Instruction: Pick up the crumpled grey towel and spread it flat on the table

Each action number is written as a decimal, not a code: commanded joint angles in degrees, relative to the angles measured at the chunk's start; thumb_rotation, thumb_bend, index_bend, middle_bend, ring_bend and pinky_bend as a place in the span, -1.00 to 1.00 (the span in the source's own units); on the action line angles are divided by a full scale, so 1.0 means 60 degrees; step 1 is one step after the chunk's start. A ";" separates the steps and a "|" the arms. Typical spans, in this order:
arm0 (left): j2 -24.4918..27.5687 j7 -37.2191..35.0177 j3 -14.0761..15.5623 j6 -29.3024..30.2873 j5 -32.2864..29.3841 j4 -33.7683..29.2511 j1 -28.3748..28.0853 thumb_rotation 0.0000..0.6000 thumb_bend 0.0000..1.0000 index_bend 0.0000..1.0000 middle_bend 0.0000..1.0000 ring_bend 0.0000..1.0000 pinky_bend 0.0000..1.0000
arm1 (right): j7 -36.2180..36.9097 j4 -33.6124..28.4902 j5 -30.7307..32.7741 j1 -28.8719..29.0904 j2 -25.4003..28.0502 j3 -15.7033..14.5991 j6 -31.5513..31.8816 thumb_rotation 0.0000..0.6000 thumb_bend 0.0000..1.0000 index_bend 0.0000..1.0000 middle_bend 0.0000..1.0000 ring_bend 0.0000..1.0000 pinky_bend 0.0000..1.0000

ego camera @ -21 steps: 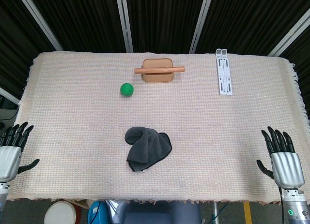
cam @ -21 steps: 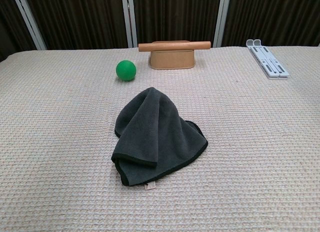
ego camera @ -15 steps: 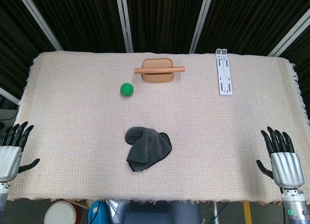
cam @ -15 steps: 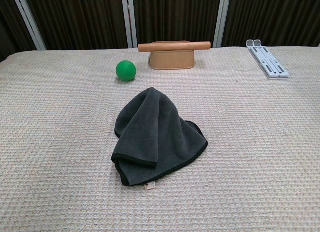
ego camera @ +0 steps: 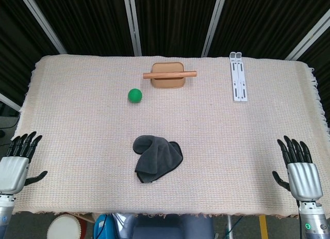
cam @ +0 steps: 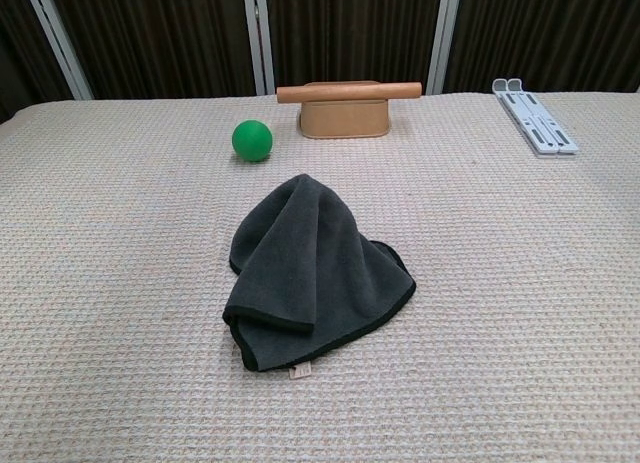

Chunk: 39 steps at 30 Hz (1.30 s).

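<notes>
Left hand (ego camera: 14,169) had crept inward over the desk's left edge since the earlier frame; nothing else changed. Right hand (ego camera: 300,171) sat at the right edge. Both were empty, fingers spread, palms down, well apart from the target.

Grey towel (ego camera: 156,158) lay crumpled near the desk's (ego camera: 77,120) front centre, folded over itself, a small tag showing at its near hem in the chest view. Green ball (ego camera: 135,95), tan box (ego camera: 167,74) with a wooden rod (ego camera: 169,74) across its top, and a white folding stand (ego camera: 237,76) sat further back, all apart from the towel.

Step looked like approach, grasp not started. Next move probably: bring the left hand alone in to the towel, pinch an edge or corner, lift, then pull it open. The ball was the nearest obstacle once the cloth opened out.
</notes>
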 commanded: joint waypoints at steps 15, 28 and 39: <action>-0.1958 0.1292 -0.0256 -0.1857 -0.0087 -0.1009 -0.1351 1.00 -0.97 -1.00 -1.00 -1.00 -1.00 | 0.0161 -0.0072 0.0341 0.0022 0.0059 0.0104 -0.0196 1.00 -0.51 -1.00 -1.00 -1.00 -0.88; -0.4978 0.2639 -0.0492 -0.2185 -0.0116 0.0209 -0.2068 1.00 -0.77 -1.00 -1.00 -1.00 -1.00 | 0.0552 -0.0066 0.0483 0.0047 0.0154 0.0149 -0.0331 1.00 -0.51 -1.00 -1.00 -1.00 -0.88; -0.6591 0.2818 -0.0605 -0.2243 -0.0264 0.1505 -0.2392 1.00 -0.77 -1.00 -1.00 -1.00 -1.00 | 0.0819 -0.0123 0.0515 0.0042 0.0234 0.0162 -0.0357 1.00 -0.50 -1.00 -1.00 -1.00 -0.88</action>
